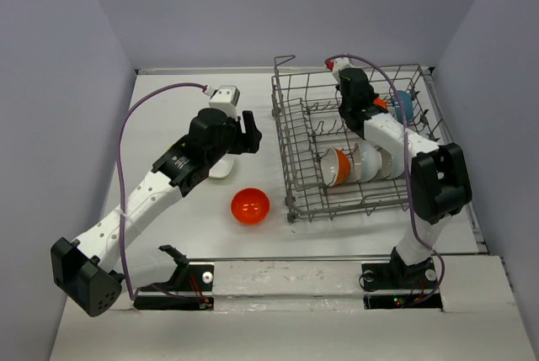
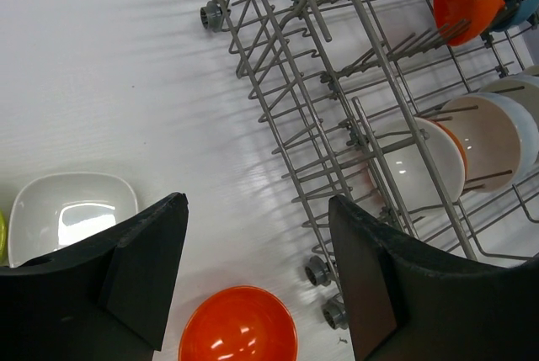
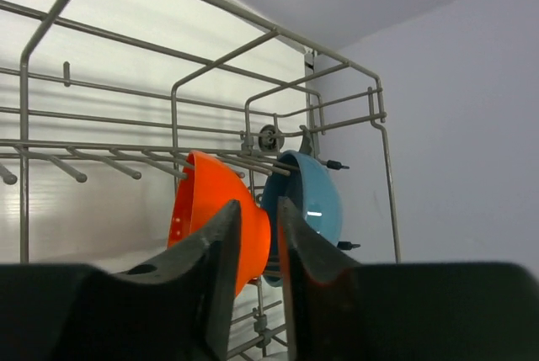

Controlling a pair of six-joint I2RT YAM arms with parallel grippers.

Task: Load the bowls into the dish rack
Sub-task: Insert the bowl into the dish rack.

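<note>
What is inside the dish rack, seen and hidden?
An orange bowl and a blue bowl stand on edge at the far end; nearer, a row of mostly white bowls stands upright. The right arm hides part of the row.

A robotics lab test cell: plain lilac panel walls (image 1: 59, 83) box in a white table (image 1: 160, 125) with robot arms (image 1: 143, 201) bolted on.

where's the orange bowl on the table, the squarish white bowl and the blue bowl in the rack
orange bowl on the table (image 1: 250, 206): top view, middle of its inside
squarish white bowl (image 2: 72, 209): left wrist view, its inner floor
blue bowl (image 3: 313, 197): right wrist view, its rounded side
</note>
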